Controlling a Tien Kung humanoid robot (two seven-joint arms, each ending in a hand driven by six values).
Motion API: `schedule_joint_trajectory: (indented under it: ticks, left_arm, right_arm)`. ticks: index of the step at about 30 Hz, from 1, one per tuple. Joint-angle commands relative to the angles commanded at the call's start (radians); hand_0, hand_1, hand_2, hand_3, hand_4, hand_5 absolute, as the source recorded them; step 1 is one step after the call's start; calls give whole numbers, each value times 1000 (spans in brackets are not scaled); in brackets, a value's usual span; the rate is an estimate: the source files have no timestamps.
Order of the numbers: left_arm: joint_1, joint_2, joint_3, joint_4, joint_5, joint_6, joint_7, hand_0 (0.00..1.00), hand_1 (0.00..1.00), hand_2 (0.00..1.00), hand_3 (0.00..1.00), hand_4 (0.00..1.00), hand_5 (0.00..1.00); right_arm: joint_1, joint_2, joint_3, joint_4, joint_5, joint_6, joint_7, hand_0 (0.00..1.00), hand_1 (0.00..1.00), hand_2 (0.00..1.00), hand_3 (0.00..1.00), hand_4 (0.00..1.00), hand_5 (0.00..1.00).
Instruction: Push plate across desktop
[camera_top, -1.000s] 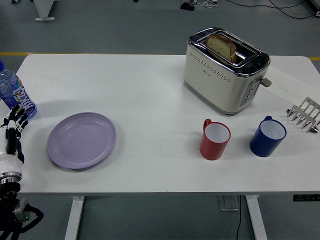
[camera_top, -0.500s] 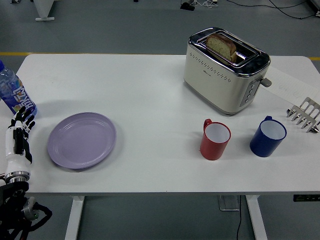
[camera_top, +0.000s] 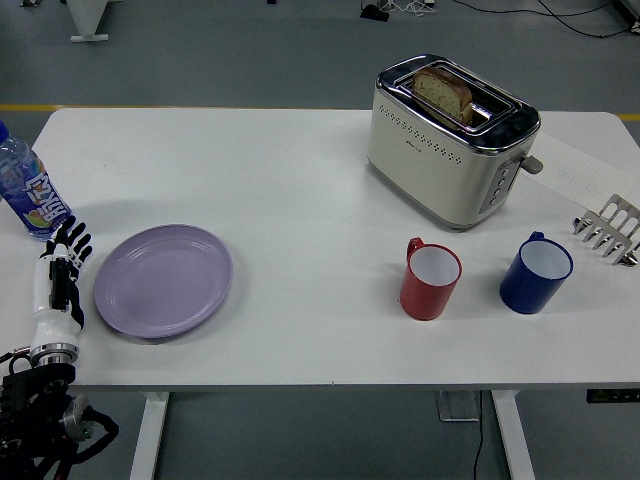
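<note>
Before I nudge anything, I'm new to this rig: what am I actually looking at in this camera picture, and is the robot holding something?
This is one view, from a camera high on the robot, looking forward and down over a white table. The black-and-white thing at the lower left is the robot's left hand, a five-fingered hand with its fingers spread and holding nothing. It sits just left of the purple plate, the thing to be pushed; I cannot tell whether it touches the rim. The right hand is out of view. Behind the hand stands a soft-drink bottle. On the right are a toaster with a slice of bread in its slot, a red mug, a blue mug and a metal rack at the edge.
</note>
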Motion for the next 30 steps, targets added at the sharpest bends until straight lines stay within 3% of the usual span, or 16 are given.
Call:
schedule_joint_trajectory:
  ticks: [14, 30]
  left_arm:
    - [-35, -38, 13, 36, -2, 15, -18, 867, 875, 895, 891, 507, 998]
    - [-40, -54, 45, 47, -3, 13, -19, 866, 872, 893, 886, 504, 998]
  right_arm:
    - [-1, 0, 5, 1, -12, 0, -4, 551, 451, 590, 579, 293, 472]
    - [-9, -1, 9, 2, -23, -1, -10, 551, 451, 590, 579, 292, 470]
